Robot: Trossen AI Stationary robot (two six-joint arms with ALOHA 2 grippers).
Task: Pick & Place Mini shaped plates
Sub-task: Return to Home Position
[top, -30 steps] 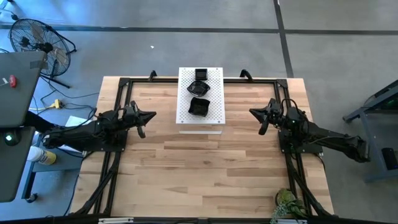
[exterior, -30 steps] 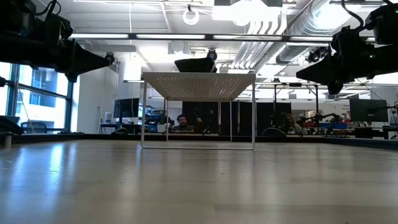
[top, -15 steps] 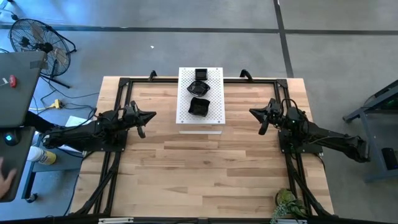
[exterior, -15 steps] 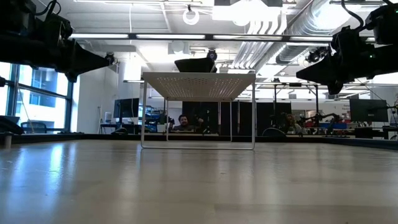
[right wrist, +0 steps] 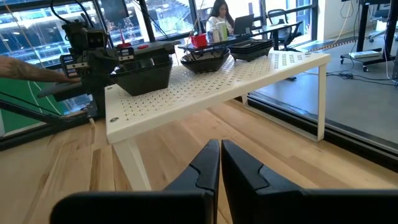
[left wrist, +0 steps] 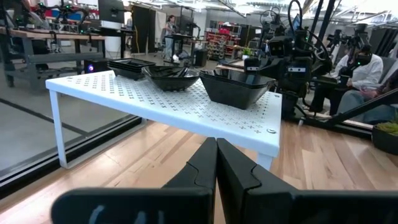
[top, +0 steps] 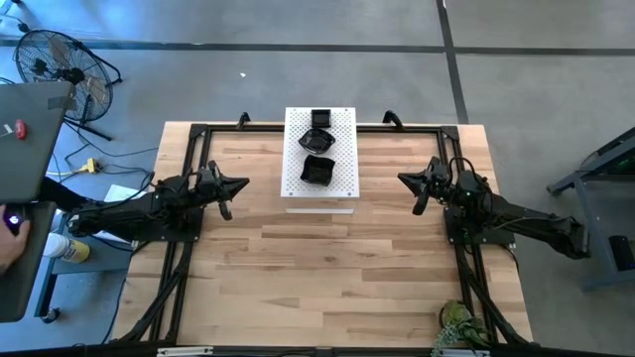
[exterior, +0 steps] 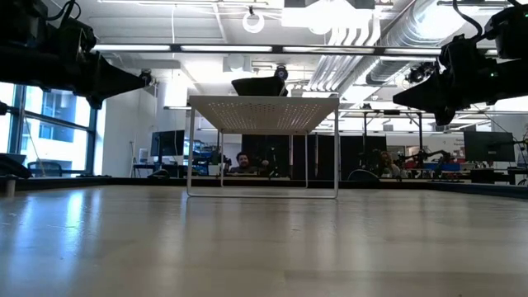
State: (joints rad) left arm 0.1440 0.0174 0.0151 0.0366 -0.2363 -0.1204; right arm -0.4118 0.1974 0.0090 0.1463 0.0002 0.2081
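The left hand (top: 234, 183) and the right hand (top: 405, 179) hang level above the surface (top: 327, 268), one on each side of the white shelf (top: 344, 149) and pointing at it. Each has its fingers pressed together and holds nothing. Neither arm has moved over the last second, so the return home looks finished; only a person's hand (top: 8, 250) off to the side has shifted. The mini shaped plates (top: 317, 171) sit in three black stacks in a row on the shelf, so placing seems done. How many dishes each stack holds cannot be counted. The low view shows only one stack's rim above the shelf top.
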